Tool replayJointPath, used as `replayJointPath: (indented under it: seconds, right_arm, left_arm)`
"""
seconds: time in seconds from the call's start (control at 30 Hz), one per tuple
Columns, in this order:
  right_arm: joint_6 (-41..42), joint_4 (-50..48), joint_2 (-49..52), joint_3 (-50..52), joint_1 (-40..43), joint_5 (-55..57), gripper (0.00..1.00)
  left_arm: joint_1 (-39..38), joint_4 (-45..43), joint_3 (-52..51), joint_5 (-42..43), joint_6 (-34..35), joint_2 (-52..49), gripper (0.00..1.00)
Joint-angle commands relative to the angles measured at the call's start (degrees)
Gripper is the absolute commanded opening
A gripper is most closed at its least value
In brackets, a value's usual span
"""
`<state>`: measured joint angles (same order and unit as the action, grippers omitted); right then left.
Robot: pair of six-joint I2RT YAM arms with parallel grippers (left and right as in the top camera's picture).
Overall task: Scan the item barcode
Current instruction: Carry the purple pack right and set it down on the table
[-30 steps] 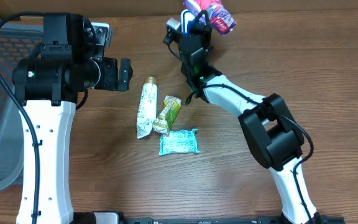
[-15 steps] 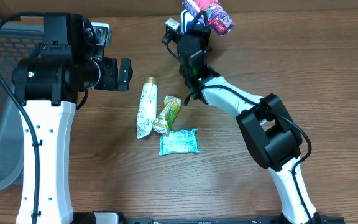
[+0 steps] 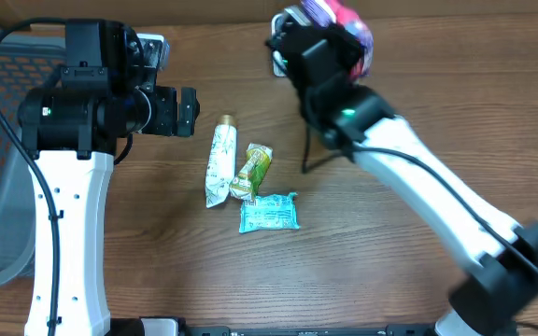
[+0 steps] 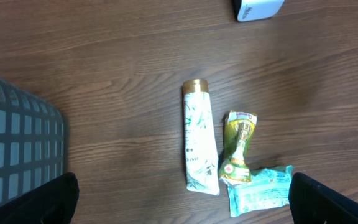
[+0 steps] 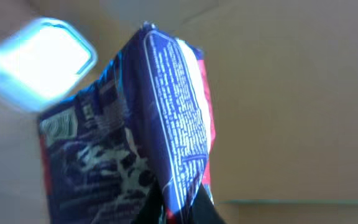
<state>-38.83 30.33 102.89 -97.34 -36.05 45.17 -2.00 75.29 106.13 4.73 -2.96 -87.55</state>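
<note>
Right jaws, clamped on the packet [image 5: 166, 137], are swinging it away from the worktop's far-edge scanner [image 5: 39, 62], so scanning looks finished; left jaws gape empty.

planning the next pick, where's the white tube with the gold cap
Overhead view: the white tube lies mid-table, just left of the green sachet, with the teal packet below-right of both.

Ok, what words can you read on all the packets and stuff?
Nothing can be read for sure.
white tube: print too small to read.
green packet: round red label, unreadable.
teal packet: print too small.
white device: dark logo, blurred.
blue wrapper: white print lines, blurred.
</note>
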Motion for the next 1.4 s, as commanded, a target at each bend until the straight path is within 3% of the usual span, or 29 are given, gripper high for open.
replayJointPath:
  seconds: [0.0, 0.13, 0.27, 0.33, 0.47, 0.7, 0.97, 1.03, 1.13, 1.17, 1.37]
  right_arm:
    - [34.2, 11.9, -7.3, -0.2, 2.8, -28.5, 0.04]
    - [46.9, 23.6, -10.4, -0.2, 8.7, -47.1, 0.03]
    - [57.1, 33.9, -10.1, 0.2, 16.4, -56.6, 0.04]
    - [58.4, 37.4, -9.5, 2.2, 21.1, -59.8, 0.04]
    - [62.4, 35.2, -9.5, 7.9, 26.6, -57.9, 0.04]
    - [77.4, 25.4, -9.5, 23.2, 36.9, -45.3, 0.04]
    - [79.1, 18.3, -9.5, 34.2, 50.2, -47.1, 0.05]
    - [77.2, 18.8, -9.5, 34.4, 52.2, -47.8, 0.19]
    - [72.6, 19.1, -9.5, 34.4, 53.2, -50.2, 0.58]
    - [71.1, 19.1, -9.5, 34.4, 53.2, -51.1, 0.66]
    - [63.9, 22.4, -10.3, 30.5, 51.3, -57.3, 0.77]
  left_arm:
    - [0.1, -0.1, 0.5, 0.7, 0.4, -0.2, 0.99]
    - [0.1, -0.1, 0.5, 0.7, 0.4, -0.2, 1.0]
    - [0.1, -0.1, 0.5, 0.7, 0.4, -0.2, 1.0]
    - [0.1, -0.1, 0.5, 0.7, 0.4, -0.2, 0.99]
    - [0.1, -0.1, 0.5, 0.7, 0.4, -0.2, 1.0]
    - [0.1, -0.1, 0.5, 0.7, 0.4, -0.2, 1.0]
    - [0.1, -0.1, 0.5, 0.7, 0.4, -0.2, 0.99]
    - [0.1, -0.1, 0.5, 0.7, 0.4, -0.2, 1.0]
    - [0.1, -0.1, 0.5, 0.7, 0.4, -0.2, 0.99]
    - [0.1, -0.1, 0.5, 0.7, 0.4, -0.2, 1.0]
    - [0.1, -0.1, 0.5, 0.7, 0.4, -0.2, 1.0]
